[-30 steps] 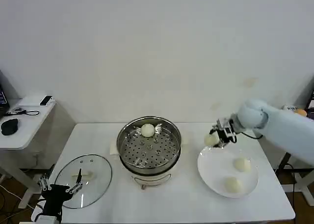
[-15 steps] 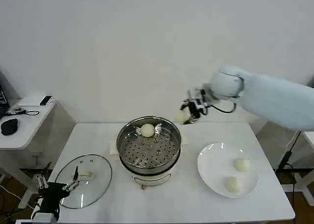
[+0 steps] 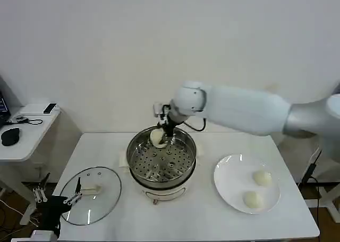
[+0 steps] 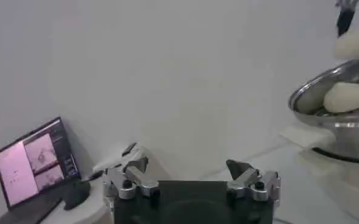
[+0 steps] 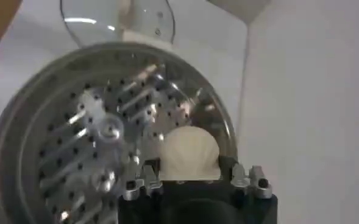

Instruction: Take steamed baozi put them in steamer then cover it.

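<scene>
- My right gripper (image 3: pixel 161 134) is clamped on a baozi (image 5: pixel 189 153), hanging just above the steamer (image 3: pixel 161 160) at its back rim.
- Most of the perforated tray (image 5: pixel 75 158) is free; another baozi (image 4: pixel 347 97) already sits in there.
- Plate (image 3: pixel 234 191) on the right holds two.
- Left gripper (image 3: pixel 57 199) sits spread open by the cover (image 3: pixel 90 193), off the table's (image 3: pixel 202 221) front-left corner.

Steamer (image 3: pixel 161 160) centre; cover (image 3: pixel 90 194) left; plate (image 3: pixel 234 186) right.
</scene>
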Motion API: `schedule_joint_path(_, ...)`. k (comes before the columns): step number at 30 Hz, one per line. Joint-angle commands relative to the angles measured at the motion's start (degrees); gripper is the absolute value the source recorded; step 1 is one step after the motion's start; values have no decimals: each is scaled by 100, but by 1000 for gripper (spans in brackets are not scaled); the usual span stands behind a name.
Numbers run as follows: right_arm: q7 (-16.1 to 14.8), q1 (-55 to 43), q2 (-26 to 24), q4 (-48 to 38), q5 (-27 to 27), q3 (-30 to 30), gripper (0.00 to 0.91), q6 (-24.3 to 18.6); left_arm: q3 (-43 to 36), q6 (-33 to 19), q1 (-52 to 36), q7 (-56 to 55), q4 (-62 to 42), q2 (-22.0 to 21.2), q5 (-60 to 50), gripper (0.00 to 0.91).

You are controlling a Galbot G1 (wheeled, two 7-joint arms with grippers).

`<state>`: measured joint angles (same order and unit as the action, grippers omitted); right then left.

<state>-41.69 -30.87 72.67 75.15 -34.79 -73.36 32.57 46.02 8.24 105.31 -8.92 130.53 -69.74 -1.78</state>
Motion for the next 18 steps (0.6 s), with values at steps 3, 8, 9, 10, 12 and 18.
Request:
schedule_joint_path(3, 227, 444, 668, -484, -300, 22, 655, 371, 30, -11, -18, -1, -29, 11, -13, 907)
schedule_joint_path(8, 258, 571, 735, -606, -295, 52, 655, 398, 19, -15, -11, 3, -31, 14, -16, 907)
schedule_joint_path(9, 257, 588, 742, -607, -290, 50, 655, 401, 21, -16, -13, 4, -31, 19, -18, 907)
schedule_joint_path(10, 257, 595, 743, -607, -293, 51, 655, 403, 23, -16, -16, 5, -33, 22, -20, 907)
schedule_joint_path(12, 259, 621, 761, -623, -228, 41, 655, 402, 20, -18, -24, 12, -42, 24, -17, 907)
schedule_joint_path(18, 256, 673, 831, -660, -149, 61, 655, 424, -6, -35, -9, 7, -55, -3, -30, 907)
